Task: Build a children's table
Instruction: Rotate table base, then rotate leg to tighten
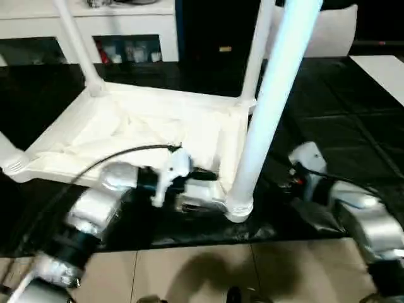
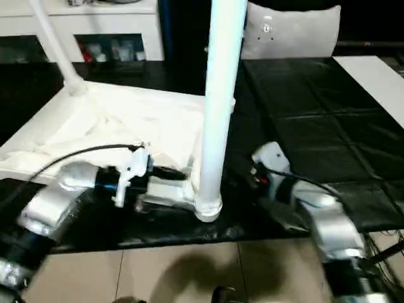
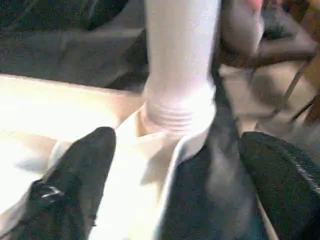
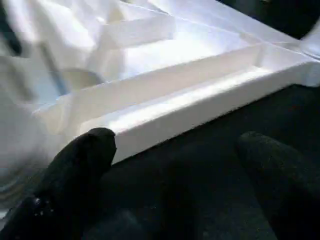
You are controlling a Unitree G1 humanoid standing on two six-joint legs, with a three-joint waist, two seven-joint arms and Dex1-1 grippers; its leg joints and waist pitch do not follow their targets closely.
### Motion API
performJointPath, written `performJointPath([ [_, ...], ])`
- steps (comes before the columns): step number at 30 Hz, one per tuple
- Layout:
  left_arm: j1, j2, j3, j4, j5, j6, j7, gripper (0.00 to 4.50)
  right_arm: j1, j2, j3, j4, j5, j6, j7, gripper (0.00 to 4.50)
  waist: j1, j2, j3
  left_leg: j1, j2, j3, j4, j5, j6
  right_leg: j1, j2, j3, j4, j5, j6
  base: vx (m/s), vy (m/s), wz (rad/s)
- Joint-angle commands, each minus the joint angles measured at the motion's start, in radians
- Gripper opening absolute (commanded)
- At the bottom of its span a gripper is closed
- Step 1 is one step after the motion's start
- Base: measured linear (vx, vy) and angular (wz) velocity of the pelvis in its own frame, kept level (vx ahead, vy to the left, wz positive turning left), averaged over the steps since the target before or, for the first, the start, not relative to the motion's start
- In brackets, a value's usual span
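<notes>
- Children's table [image 1: 145, 136]: lay upside down on the black-covered table [image 1: 328, 120], ribbed underside up, near the front edge and left of centre. Inverted, presumably, so the corner sockets faced upward to take the legs.
- Near right leg [image 1: 268, 113]: stood upright in the near right corner socket [image 1: 238, 208], threaded collar at the socket mouth; judged seated or almost so.
- Far legs: far left leg [image 1: 79, 44] and far right leg [image 1: 257, 53] rose from the back corners. At the near left corner, something white [image 1: 9, 158] stood at the frame edge; I could not tell whether it was a fitted leg.
- Left pincer [image 3: 175, 165]: spread wide, grasping nothing, aimed at the base of the near right leg from the left, one finger [image 3: 82, 175] over the tabletop's underside.
- Right pincer [image 4: 172, 165]: likewise released and empty, low over the black cover just right of the tabletop's rim [image 4: 200, 107], not touching it.
- Left wrist view alone gave the collar threads and socket fit; the head views showed the whole layout, legs and both silver forearms.
- Right wrist view alone gave the rim's stepped edge and inner ribs.
</notes>
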Motion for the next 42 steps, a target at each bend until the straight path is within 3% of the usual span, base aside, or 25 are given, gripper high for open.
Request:
performJointPath([
  [1, -0.043, 0.003, -0.031, 0.063, 0.063, -0.074, 0.0, 4.07, 0.015, -0.025, 0.019, -0.054, 0.031, 0.006, 0.068, 4.5, 0.006, -0.013, -0.086, -0.012, -0.005, 0.009, -0.063, -0.157, 0.09, 0.069, -0.044, 0.036, -0.089, -0.519, -0.045, 0.0, 0.0, 0.0],
  [4, -0.098, 0.008, -0.063, 0.163, 0.112, -0.125, -0.015, 3.78, 0.055, -0.086, 0.03, -0.138, 0.087, 0.053, 0.181, 4.5, 0.011, -0.018, -0.086, -0.016, -0.006, 0.009, -0.064, -0.152, 0.101, 0.073, -0.04, 0.036, -0.093, -0.511, -0.036, 0.0, 0.0, 0.0],
  [5, -0.108, 0.005, -0.065, 0.183, 0.11, -0.127, -0.027, 3.78, 0.063, -0.1, 0.03, -0.157, 0.102, 0.069, 0.202, 4.5, 0.018, -0.012, -0.091, -0.014, -0.003, 0.007, -0.064, -0.14, 0.101, 0.074, -0.046, 0.04, -0.083, -0.485, -0.044, 0.0, 0.0, 0.0],
  [7, -0.115, 0.001, -0.066, 0.196, 0.106, -0.127, -0.035, 3.74, 0.07, -0.11, 0.03, -0.172, 0.113, 0.081, 0.217, 4.5, 0.017, -0.015, -0.092, -0.02, -0.001, 0.007, -0.064, -0.128, 0.099, 0.075, -0.048, 0.037, -0.081, -0.469, -0.057, 0.0, 0.0, 0.0],
  [8, -0.125, -0.008, -0.065, 0.221, 0.106, -0.134, -0.044, 3.47, 0.078, -0.121, 0.028, -0.187, 0.126, 0.091, 0.234, 4.5, 0.017, -0.01, -0.094, -0.018, -0.002, 0.008, -0.063, -0.128, 0.097, 0.073, -0.048, 0.036, -0.082, -0.464, -0.07, 0.0, 0.0, 0.0],
  [9, -0.125, -0.008, -0.065, 0.221, 0.106, -0.134, -0.044, 3.39, 0.078, -0.121, 0.028, -0.187, 0.126, 0.091, 0.234, 4.5, 0.019, -0.015, -0.094, -0.017, -0.003, 0.009, -0.062, -0.129, 0.1, 0.074, -0.046, 0.037, -0.083, -0.459, -0.073, 0.0, 0.0, 0.0],
  [13, -0.156, -0.031, -0.07, 0.305, 0.109, -0.169, -0.102, 3.04, 0.105, -0.154, 0.02, -0.232, 0.166, 0.125, 0.279, 4.5, 0.029, -0.015, -0.093, -0.016, -0.003, 0.008, -0.064, -0.134, 0.102, 0.075, -0.046, 0.034, -0.088, -0.469, -0.07, 0.0, 0.0, 0.0],
  [15, -0.168, -0.03, -0.081, 0.338, 0.115, -0.191, -0.137, 2.91, 0.11, -0.165, 0.019, -0.241, 0.172, 0.136, 0.286, 4.5, 0.032, -0.009, -0.091, -0.016, -0.002, 0.006, -0.065, -0.144, 0.095, 0.073, -0.047, 0.032, -0.09, -0.483, -0.069, 0.0, 0.0, 0.0],
  [22, -0.194, -0.049, -0.081, 0.407, 0.14, -0.246, -0.132, 2.52, 0.12, -0.184, 0.009, -0.255, 0.19, 0.157, 0.307, 4.5, 0.033, -0.019, -0.088, -0.018, -0.009, 0.008, -0.062, -0.148, 0.09, 0.073, -0.044, 0.025, -0.101, -0.533, -0.037, 0.0, 0.0, 0.0],
  [24, -0.199, -0.055, -0.081, 0.421, 0.145, -0.257, -0.135, 2.18, 0.121, -0.188, 0.01, -0.257, 0.193, 0.16, 0.31, 4.5, 0.037, -0.017, -0.091, -0.018, -0.005, 0.005, -0.063, -0.142, 0.089, 0.075, -0.048, 0.025, -0.097, -0.523, -0.037, 0.0, 0.0, 0.0],
  [28, -0.213, -0.069, -0.089, 0.45, 0.157, -0.275, -0.144, 2.12, 0.126, -0.194, 0.011, -0.261, 0.207, 0.171, 0.322, 4.5, 0.042, -0.018, -0.09, -0.018, -0.006, 0.005, -0.063, -0.14, 0.091, 0.075, -0.046, 0.023, -0.098, -0.519, -0.032, 0.0, 0.0, 0.0],
  [30, -0.226, -0.075, -0.096, 0.477, 0.168, -0.29, -0.156, 1.76, 0.13, -0.197, 0.01, -0.265, 0.216, 0.179, 0.329, 4.5, 0.045, -0.014, -0.09, -0.018, -0.007, 0.006, -0.063, -0.139, 0.09, 0.075, -0.045, 0.023, -0.099, -0.516, -0.033, 0.0, 0.0, 0.0],
  [33, -0.24, -0.077, -0.104, 0.501, 0.181, -0.301, -0.163, 1.71, 0.136, -0.2, 0.007, -0.27, 0.221, 0.183, 0.332, 4.5, 0.05, -0.013, -0.091, -0.017, -0.006, 0.005, -0.063, -0.139, 0.092, 0.075, -0.046, 0.023, -0.1, -0.511, -0.03, 0.0, 0.0, 0.0],
  [35, -0.248, -0.076, -0.11, 0.514, 0.192, -0.309, -0.168, 1.39, 0.141, -0.203, 0.004, -0.273, 0.224, 0.185, 0.333, 4.5, 0.054, -0.015, -0.091, -0.017, -0.004, 0.005, -0.065, -0.138, 0.089, 0.076, -0.047, 0.023, -0.098, -0.501, -0.036, 0.0, 0.0, 0.0],
  [42, -0.269, -0.079, -0.117, 0.557, 0.223, -0.352, -0.185, 0.81, 0.148, -0.211, -0.004, -0.288, 0.235, 0.189, 0.33, 4.5, 0.054, -0.015, -0.089, -0.018, -0.006, 0.004, -0.064, -0.147, 0.085, 0.077, -0.046, 0.021, -0.1, -0.506, -0.035, 0.0, 0.0, 0.0],
])
